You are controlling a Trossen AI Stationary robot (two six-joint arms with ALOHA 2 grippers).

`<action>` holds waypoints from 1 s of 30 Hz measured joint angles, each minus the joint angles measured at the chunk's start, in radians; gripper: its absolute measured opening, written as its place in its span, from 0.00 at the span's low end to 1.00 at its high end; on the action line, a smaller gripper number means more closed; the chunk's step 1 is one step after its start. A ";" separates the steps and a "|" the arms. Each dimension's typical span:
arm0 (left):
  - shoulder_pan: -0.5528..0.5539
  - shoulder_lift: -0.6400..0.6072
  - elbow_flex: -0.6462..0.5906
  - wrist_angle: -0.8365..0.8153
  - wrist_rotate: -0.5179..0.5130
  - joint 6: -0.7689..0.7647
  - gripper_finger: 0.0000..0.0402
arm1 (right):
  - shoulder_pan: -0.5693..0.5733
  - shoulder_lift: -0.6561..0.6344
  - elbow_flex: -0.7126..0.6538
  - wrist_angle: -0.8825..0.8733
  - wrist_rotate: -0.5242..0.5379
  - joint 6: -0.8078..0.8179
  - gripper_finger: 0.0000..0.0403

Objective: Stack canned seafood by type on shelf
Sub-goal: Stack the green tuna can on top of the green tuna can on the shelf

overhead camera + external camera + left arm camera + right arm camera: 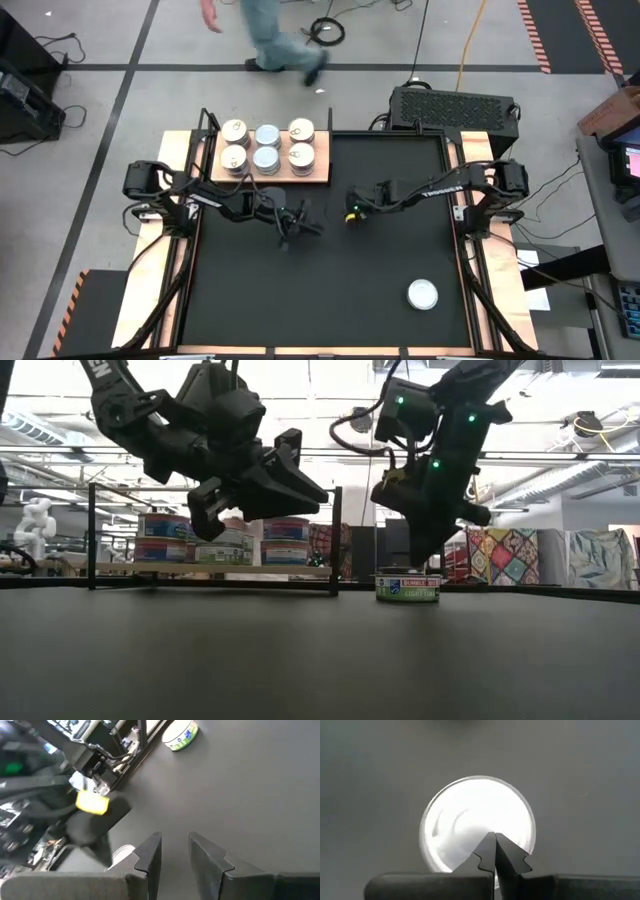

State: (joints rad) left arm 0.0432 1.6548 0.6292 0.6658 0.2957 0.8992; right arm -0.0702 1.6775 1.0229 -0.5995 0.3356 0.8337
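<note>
The pale wooden shelf (270,176) lies at the mat's far left and carries cans (267,146) in three columns by two rows; the low view shows those cans (225,540) stacked two high. One can with a white lid (477,815) and a green-blue label (408,589) stands on the mat near the centre, directly under my shut right gripper (495,840) (352,212). Another can (423,294) (181,735) stands alone near the mat's near right corner. My left gripper (300,222) (175,852) hovers open and empty above the mat, left of the right gripper. My right gripper points straight down with its shut fingertips (487,842) over the lid of the centre can, toward the lid's rim. I cannot tell whether the tips touch the lid. The can stands upright on the mat.
A black mat (330,300) covers the table between narrow wooden side strips (150,290). A black bar frame (335,540) stands by the shelf. A person (270,40) walks on the floor beyond the far edge. The two grippers hang close together over the mat's centre.
</note>
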 joint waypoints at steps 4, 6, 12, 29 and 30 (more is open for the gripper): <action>0.002 0.000 0.000 0.007 -0.003 -0.020 0.25 | 0.031 0.000 0.000 -0.006 0.042 0.034 0.00; 0.002 0.000 0.000 0.010 -0.005 -0.026 0.25 | 0.034 0.000 0.000 -0.005 0.062 0.042 0.00; 0.002 0.000 0.000 0.009 -0.014 -0.026 0.25 | 0.033 0.000 0.000 -0.027 0.126 0.091 0.00; 0.002 0.001 0.041 -0.009 -0.051 0.026 0.25 | 0.044 0.000 -0.050 -0.148 0.334 0.242 0.00; 0.002 0.001 0.051 -0.034 -0.053 0.024 0.25 | 0.038 0.000 -0.072 -0.128 0.309 0.239 0.00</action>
State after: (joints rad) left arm 0.0448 1.6554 0.6802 0.6320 0.2431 0.9230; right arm -0.0327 1.6779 0.9506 -0.7277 0.6447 1.0732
